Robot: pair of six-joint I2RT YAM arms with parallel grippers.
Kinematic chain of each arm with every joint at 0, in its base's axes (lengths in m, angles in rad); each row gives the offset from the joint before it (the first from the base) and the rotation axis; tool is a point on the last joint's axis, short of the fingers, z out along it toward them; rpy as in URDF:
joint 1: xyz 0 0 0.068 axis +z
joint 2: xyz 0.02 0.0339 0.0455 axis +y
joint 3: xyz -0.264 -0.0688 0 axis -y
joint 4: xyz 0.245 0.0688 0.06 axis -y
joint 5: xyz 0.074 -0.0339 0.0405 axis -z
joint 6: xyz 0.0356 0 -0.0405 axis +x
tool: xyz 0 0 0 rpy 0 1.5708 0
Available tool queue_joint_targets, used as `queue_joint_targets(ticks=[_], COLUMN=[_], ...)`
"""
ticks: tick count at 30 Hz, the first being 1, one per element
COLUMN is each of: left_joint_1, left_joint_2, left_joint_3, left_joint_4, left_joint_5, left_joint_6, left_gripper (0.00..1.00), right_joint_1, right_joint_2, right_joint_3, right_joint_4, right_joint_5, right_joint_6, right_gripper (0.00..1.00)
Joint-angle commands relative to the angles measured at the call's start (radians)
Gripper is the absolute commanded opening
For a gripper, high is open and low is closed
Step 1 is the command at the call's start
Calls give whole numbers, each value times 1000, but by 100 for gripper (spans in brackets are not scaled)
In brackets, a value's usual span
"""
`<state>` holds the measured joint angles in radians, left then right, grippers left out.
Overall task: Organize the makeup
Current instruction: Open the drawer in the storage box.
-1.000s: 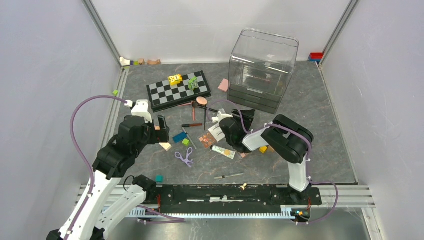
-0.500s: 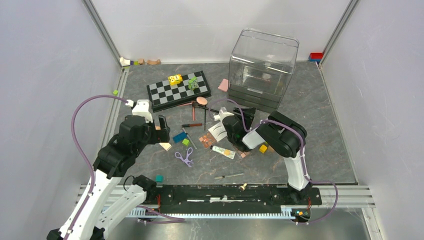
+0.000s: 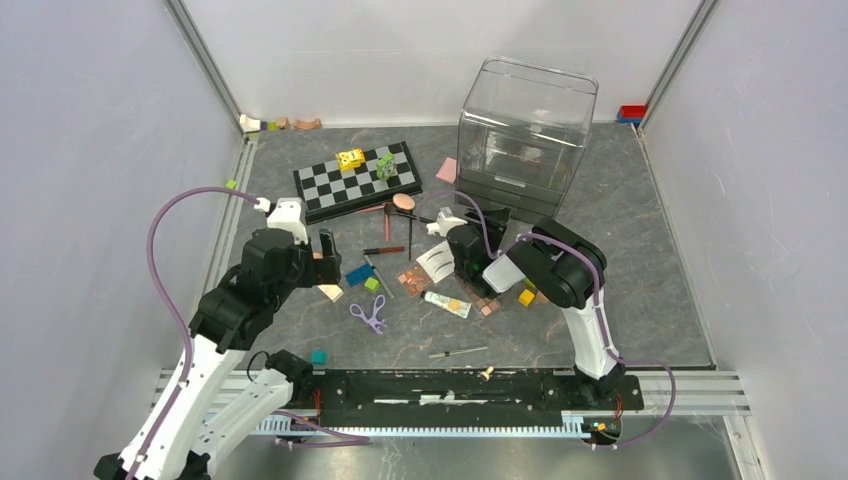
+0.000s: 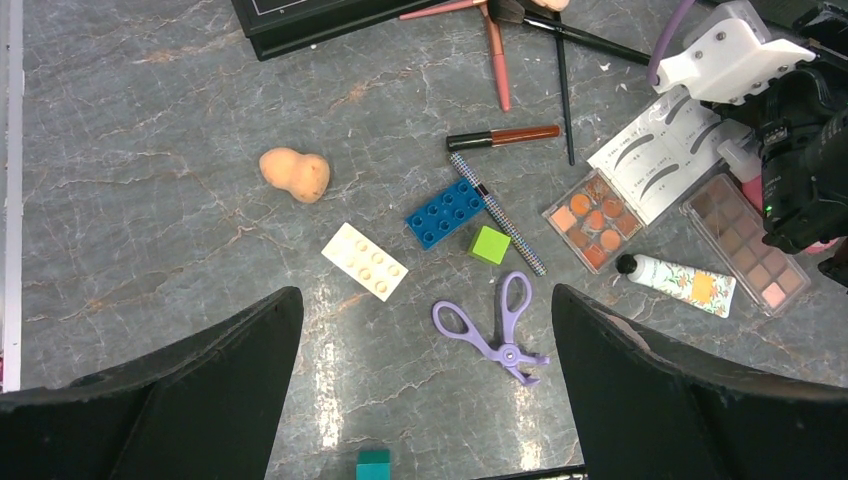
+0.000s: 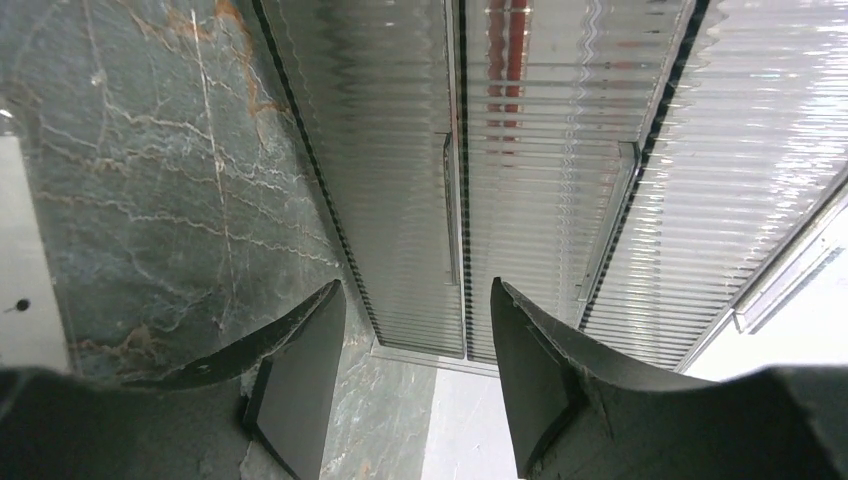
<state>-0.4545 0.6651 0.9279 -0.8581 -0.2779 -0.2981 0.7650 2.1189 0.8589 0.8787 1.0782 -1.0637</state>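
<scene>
Right gripper (image 5: 416, 285) has swung from the eyeshadow palette (image 4: 746, 240) toward the ribbed drawers (image 5: 560, 150), fingers parted, holding nothing. Left gripper (image 4: 425, 292) hovers wide open and empty above the surface (image 4: 150, 200), where that palette lies loose. Centre one drawer lip between the fingers, then pull straight.

This is a robotics lab test cell. Plain white wall panels (image 3: 100, 150) box the space in on three sides, held by bare aluminium corner posts (image 3: 205, 62). The grey marble-patterned tabletop (image 3: 650, 250) ends at a black mounting rail (image 3: 450, 388) where two white-and-black robot arms (image 3: 235, 305) are bolted, with purple cables (image 3: 152, 240) looping off them. The props look staged: a black-and-white chessboard (image 3: 357, 181), small coloured toy blocks (image 4: 447, 212), loose makeup (image 3: 414, 278) and a clear plastic drawer cabinet (image 3: 525, 135).
</scene>
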Motion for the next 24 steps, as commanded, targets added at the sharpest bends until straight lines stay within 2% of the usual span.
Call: queue_joint_targets(ticks=[1, 24], left_joint_1=[6, 7], left_joint_2=[6, 24], left_joint_3=[1, 1], left_joint_4=[37, 39], left_joint_5=[19, 34], left_joint_6=[2, 3], left_gripper=[100, 100], right_joint_1=[-20, -67], right_joint_2=[16, 70], right_joint_3=[37, 84], right_joint_4=[76, 119], right_joint_5=[-14, -44], right_joint_6=[-13, -30], right_gripper=[61, 58])
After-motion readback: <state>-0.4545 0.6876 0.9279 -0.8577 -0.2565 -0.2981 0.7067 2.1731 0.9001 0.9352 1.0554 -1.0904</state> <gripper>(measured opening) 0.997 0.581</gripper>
